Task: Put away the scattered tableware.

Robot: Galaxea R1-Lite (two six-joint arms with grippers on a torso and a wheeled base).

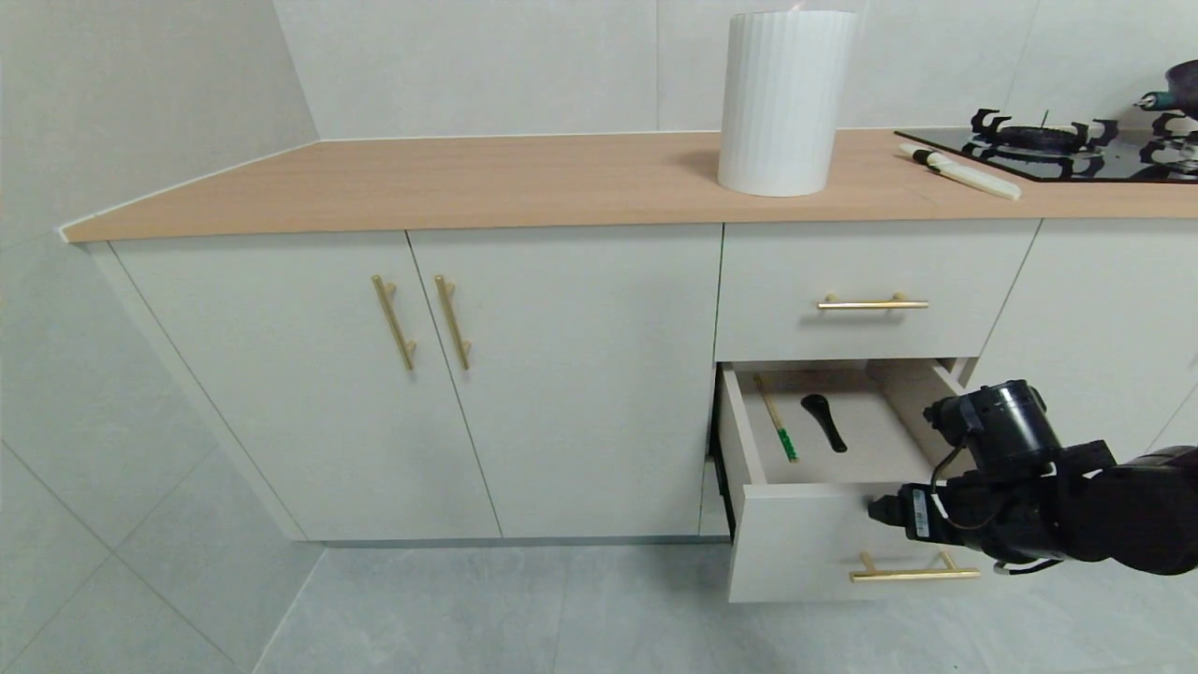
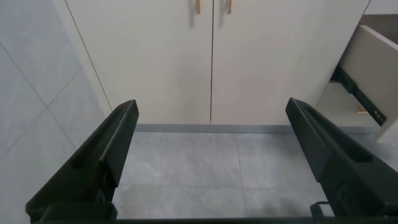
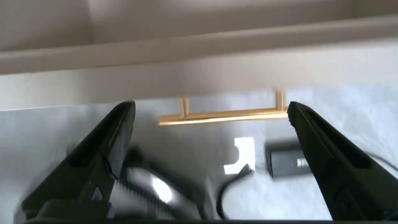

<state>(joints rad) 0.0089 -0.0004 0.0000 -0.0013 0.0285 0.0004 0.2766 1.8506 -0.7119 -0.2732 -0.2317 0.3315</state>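
Just ahead of our right end effector (image 3: 209,118), wide open and empty, sits the drawer front (image 1: 796,548); we reckon a slow, square push above the handle (image 1: 915,573) works best.

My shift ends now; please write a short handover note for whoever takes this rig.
Left gripper: jaws open, empty, before the cabinet doors.
Right gripper: jaws open, empty, at the front of the white lower drawer, near its gold bar handle.
Done: wooden green-tipped chopsticks and black spoon lie in the open drawer.
Left: perhaps the cream knife on the wooden counter; then shut the drawer.
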